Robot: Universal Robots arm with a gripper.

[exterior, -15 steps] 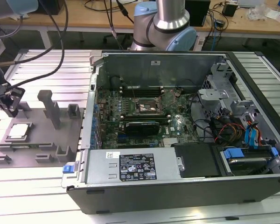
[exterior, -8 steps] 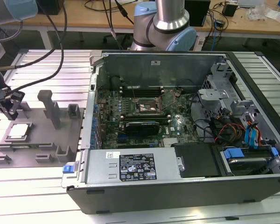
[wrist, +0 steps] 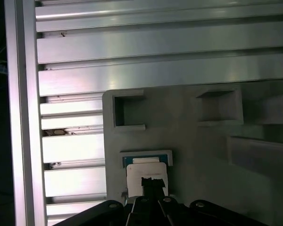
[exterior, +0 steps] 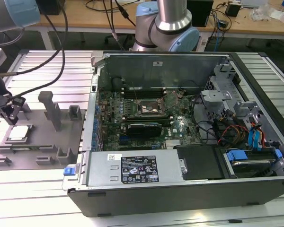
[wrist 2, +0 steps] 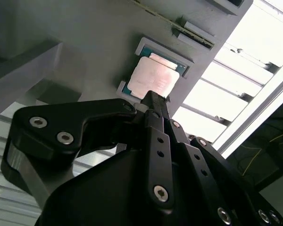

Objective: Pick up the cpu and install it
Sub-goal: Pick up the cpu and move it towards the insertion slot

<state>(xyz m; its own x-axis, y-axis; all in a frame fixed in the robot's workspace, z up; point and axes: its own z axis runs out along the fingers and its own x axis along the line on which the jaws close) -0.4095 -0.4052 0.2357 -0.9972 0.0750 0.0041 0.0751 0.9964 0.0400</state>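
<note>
Black end effector [wrist 2: 153, 97], fingers drawn narrow, poised over flat square silver-topped cpu [wrist 2: 152, 77]. Beneath, cpu lies in grey plastic fixture [wrist 2: 85, 42].

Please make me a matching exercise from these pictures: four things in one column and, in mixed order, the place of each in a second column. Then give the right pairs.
Things
1. cpu
2. gripper
3. socket
4. white label

Places
A. in the middle of the motherboard
B. in a recess of the grey fixture
C. on the silver box inside the computer case
D. close over the cpu

Pairs: 1-B, 2-D, 3-A, 4-C
</note>
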